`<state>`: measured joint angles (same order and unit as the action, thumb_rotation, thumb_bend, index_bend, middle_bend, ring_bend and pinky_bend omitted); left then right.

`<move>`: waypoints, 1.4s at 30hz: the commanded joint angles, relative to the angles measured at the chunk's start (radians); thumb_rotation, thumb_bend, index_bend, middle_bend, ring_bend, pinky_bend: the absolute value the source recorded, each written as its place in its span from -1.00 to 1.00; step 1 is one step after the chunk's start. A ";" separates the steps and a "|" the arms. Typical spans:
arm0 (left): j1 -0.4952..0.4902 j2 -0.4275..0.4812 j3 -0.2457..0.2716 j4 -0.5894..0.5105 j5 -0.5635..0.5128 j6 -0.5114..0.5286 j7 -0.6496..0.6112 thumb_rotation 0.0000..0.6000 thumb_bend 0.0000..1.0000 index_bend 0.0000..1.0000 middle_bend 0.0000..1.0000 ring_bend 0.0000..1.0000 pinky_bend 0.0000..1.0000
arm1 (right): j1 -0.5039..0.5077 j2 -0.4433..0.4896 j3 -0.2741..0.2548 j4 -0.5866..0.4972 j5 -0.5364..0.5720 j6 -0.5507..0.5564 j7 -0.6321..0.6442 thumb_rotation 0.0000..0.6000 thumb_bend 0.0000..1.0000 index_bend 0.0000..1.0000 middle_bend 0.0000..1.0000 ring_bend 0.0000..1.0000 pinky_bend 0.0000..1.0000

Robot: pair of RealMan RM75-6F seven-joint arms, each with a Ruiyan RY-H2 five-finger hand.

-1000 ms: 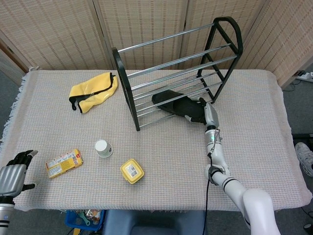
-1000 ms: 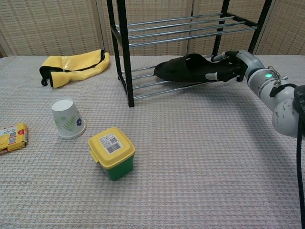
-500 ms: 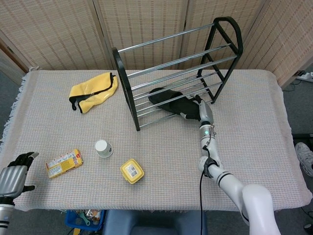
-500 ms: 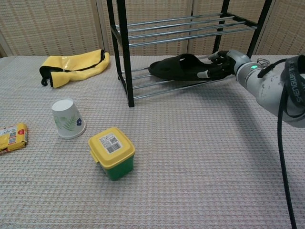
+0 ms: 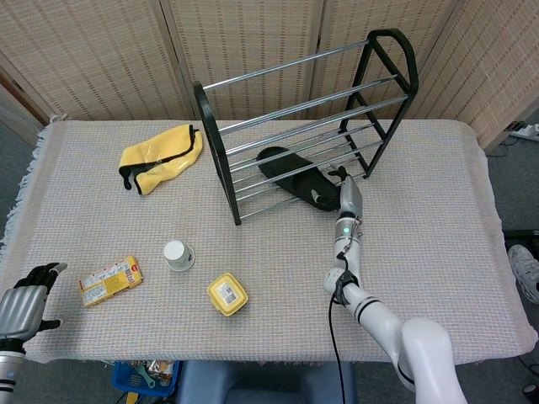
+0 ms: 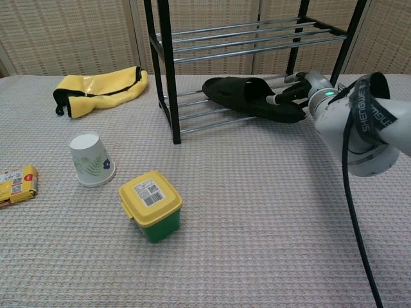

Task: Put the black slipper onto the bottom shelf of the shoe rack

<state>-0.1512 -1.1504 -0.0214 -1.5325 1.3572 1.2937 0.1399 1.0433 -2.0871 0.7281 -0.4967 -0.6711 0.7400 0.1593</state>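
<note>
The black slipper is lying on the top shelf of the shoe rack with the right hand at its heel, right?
Not the top shelf. The chest view shows the black slipper on the bottom shelf of the shoe rack, with the right hand at its heel end.

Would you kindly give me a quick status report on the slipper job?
Right hand at the black slipper, grip unclear. Slipper lying across bottom shelf rails, heel end overhanging the front. Left hand idle, open, at table edge. Nothing blocking.
</note>
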 commanded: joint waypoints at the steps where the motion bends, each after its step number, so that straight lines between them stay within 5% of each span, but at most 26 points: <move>1: 0.002 0.001 0.001 0.000 0.000 0.002 0.000 1.00 -0.60 -0.66 -0.67 -0.70 -0.36 | -0.008 0.005 -0.004 -0.023 -0.005 -0.008 0.006 1.00 -0.40 -0.71 -0.52 -0.72 -0.53; 23: 0.014 0.010 0.003 -0.022 0.011 0.030 0.006 1.00 -0.60 -0.66 -0.67 -0.70 -0.36 | -0.161 0.118 -0.096 -0.286 -0.093 0.069 0.005 1.00 -0.41 -0.79 -0.55 -0.72 -0.53; 34: 0.006 0.002 -0.005 -0.030 0.015 0.033 0.013 1.00 -0.60 -0.66 -0.67 -0.70 -0.36 | -0.425 0.408 -0.275 -0.748 -0.281 0.252 -0.051 1.00 -0.42 -0.80 -0.55 -0.73 -0.53; 42: 0.001 -0.012 -0.022 -0.037 0.006 0.046 0.023 1.00 -0.60 -0.66 -0.67 -0.70 -0.36 | -0.574 0.571 -0.406 -0.879 -0.426 0.425 -0.123 1.00 -0.45 -0.80 -0.55 -0.75 -0.56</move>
<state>-0.1497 -1.1622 -0.0427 -1.5686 1.3638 1.3391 0.1633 0.5109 -1.5562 0.3606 -1.3391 -1.0560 1.1232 0.0558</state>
